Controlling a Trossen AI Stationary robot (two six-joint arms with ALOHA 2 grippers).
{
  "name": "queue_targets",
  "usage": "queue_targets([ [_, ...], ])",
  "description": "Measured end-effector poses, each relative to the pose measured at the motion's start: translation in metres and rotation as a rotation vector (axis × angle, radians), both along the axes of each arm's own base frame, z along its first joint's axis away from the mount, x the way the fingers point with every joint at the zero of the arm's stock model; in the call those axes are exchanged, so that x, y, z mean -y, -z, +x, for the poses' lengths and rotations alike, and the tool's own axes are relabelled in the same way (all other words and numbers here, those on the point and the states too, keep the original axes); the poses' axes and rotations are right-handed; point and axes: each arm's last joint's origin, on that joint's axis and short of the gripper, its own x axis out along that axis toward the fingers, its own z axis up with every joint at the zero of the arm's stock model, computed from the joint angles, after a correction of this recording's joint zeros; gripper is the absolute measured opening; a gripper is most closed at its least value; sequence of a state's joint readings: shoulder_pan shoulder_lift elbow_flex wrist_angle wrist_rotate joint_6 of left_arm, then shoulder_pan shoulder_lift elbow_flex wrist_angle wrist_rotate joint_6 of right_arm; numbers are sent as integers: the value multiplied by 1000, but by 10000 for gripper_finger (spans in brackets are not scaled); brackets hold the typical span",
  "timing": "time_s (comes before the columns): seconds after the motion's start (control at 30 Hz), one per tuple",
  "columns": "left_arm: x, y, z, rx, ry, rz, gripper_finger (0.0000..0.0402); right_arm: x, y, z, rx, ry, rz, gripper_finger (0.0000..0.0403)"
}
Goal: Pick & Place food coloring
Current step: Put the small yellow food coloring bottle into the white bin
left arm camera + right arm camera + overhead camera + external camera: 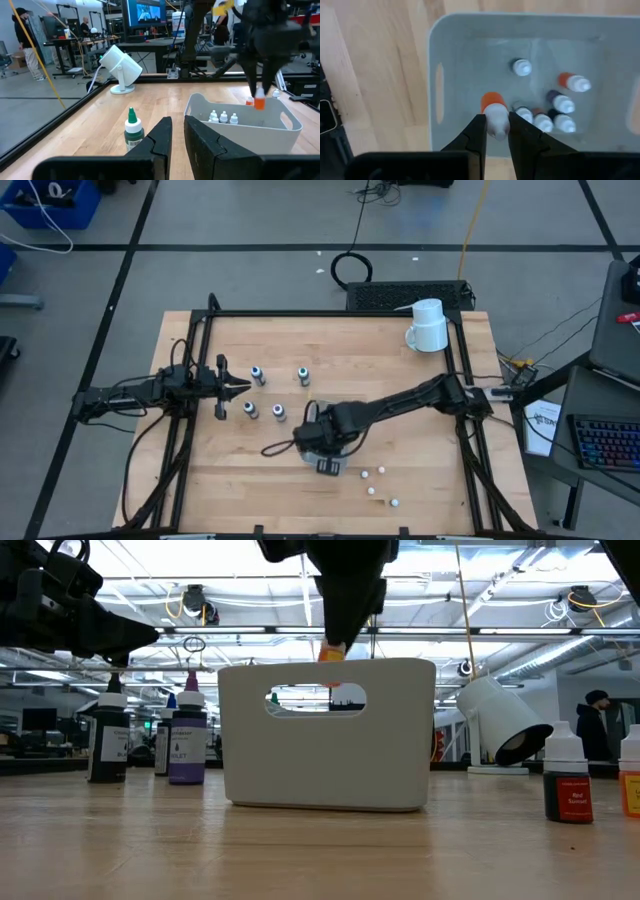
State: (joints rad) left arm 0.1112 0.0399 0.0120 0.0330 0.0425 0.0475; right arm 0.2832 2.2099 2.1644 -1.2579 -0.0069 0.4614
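My right gripper (495, 134) hangs above the white bin (470, 55), shut on a small food coloring bottle (494, 114) with a white top and an orange lower end. In the low view, the bottle (333, 653) sits just above the bin's rim (325, 665). Several white-capped bottles (555, 107) lie and stand inside the bin. Several dark-capped bottles (257, 375) stand on the table in front of my left gripper (238, 387). It is slightly open and level at the left, touching nothing. A green-capped bottle (133, 131) stands close before it. My right gripper pinches the bottle's white upper end (496, 125) between its two fingers, coming from above and pointing steeply down. The bottle hangs below the fingers with its orange end (259, 103) downward. It is clear of the table and over the bin's opening.
A white lamp stands at the far right. Small white-capped bottles (381, 471) stand near the front edge, right of the bin (310, 453). One of them is a red-labelled bottle (568, 782). A black frame rail (330, 313) borders the table.
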Motion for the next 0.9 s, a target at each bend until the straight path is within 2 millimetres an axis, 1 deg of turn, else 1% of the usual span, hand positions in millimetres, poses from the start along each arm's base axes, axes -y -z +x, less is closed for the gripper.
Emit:
queue_targets([
  [0.07, 0, 0, 0, -1, 0, 0, 58, -4, 6, -1, -3, 5, 3, 48],
  [0.23, 0, 0, 0, 0, 0, 0, 58, -4, 25, -1, -31, 40, 30, 48],
  [0.37, 0, 0, 0, 0, 0, 0, 58, -10, 31, -2, -26, 39, 58, 48],
  [0.5, 0, 0, 0, 0, 0, 0, 58, -14, 42, -7, -77, 49, 71, 48],
  [0.9, 0, 0, 0, 0, 0, 0, 58, -15, 43, -12, -123, 75, 54, 48],
])
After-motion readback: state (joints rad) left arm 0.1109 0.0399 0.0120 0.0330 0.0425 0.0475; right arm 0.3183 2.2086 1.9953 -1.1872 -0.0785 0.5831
